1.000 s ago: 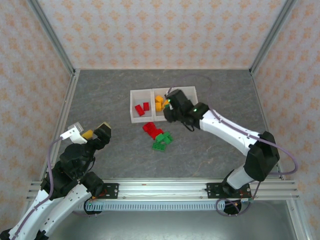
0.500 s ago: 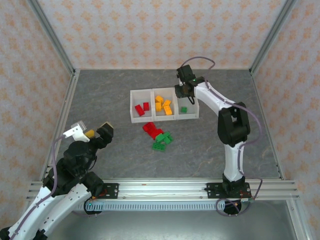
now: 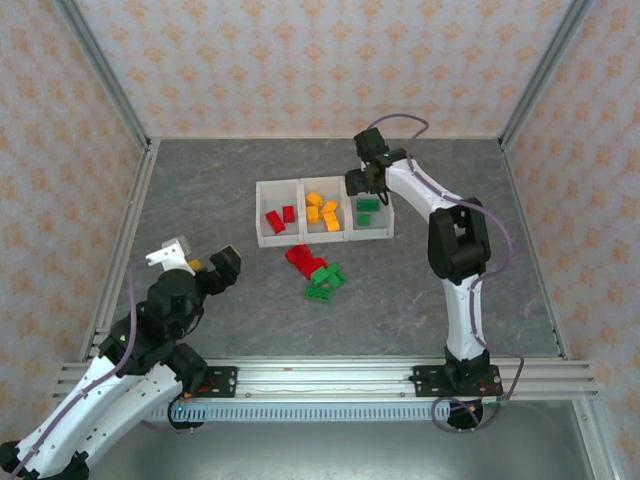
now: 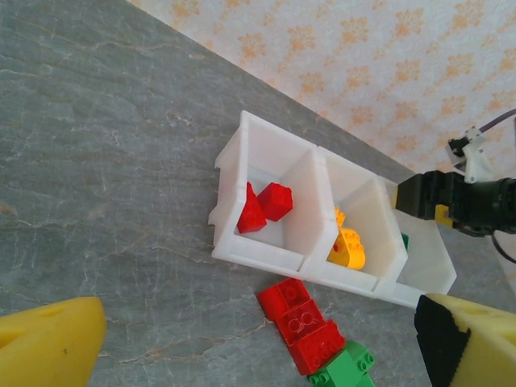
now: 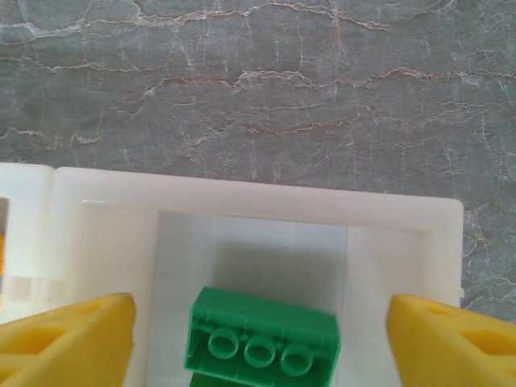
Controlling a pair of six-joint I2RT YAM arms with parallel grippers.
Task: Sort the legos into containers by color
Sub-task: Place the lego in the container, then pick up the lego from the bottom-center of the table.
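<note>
The right claw (image 5: 260, 326), shut a moment ago, now stands open and empty over a green brick (image 5: 262, 345) lying in the end bin (image 5: 258, 206); the left claw (image 3: 200, 262) gapes wide, empty.

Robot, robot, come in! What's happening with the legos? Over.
Both grippers open: left gripper empty, right gripper over rightmost bin. Two green bricks lie inside. Loose on table: red bricks, green bricks.

A grey marbled tabletop (image 3: 220, 180) sits within floral-patterned walls (image 3: 320, 60) and aluminium frame posts (image 3: 106, 70).
</note>
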